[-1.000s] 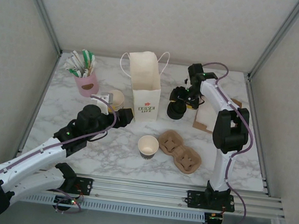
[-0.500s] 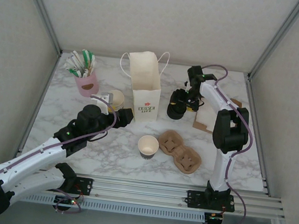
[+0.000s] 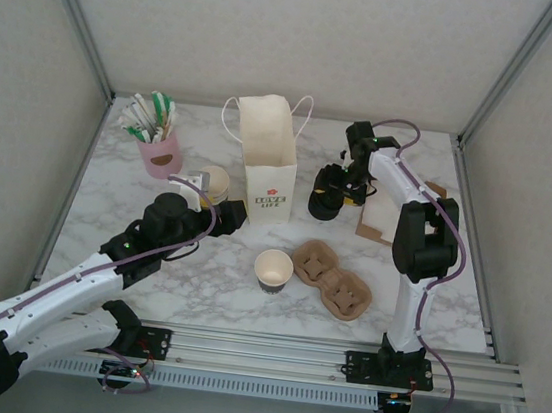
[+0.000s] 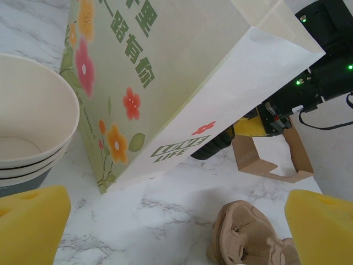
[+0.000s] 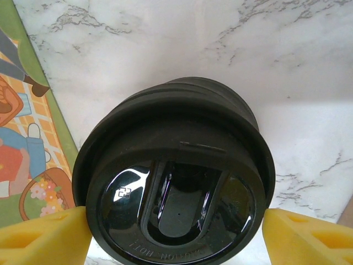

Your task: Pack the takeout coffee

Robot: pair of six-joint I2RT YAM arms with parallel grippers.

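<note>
Marble tabletop (image 3: 197,277) seen from above, with two robot arms reaching in; one takeout coffee cup (image 3: 273,269), open-topped, its wall white over a dark band, stands near the front centre, just left of one two-pocket pulp carrier (image 3: 333,279). The right claw (image 3: 342,186) is well apart from it, farther back and to the right of the one tall paper bag (image 3: 267,160); its yellow pads (image 5: 44,237) sit wide apart against either side of one squat black lidded cylinder (image 5: 176,182), and I cannot tell whether they clamp it. The left claw (image 3: 232,215) hangs wide open and empty left of the cup, by the bag's front corner; beside it stands one stack of paper cups (image 3: 214,181); one pink holder (image 3: 159,155) of sticks stands at the back left.
</note>
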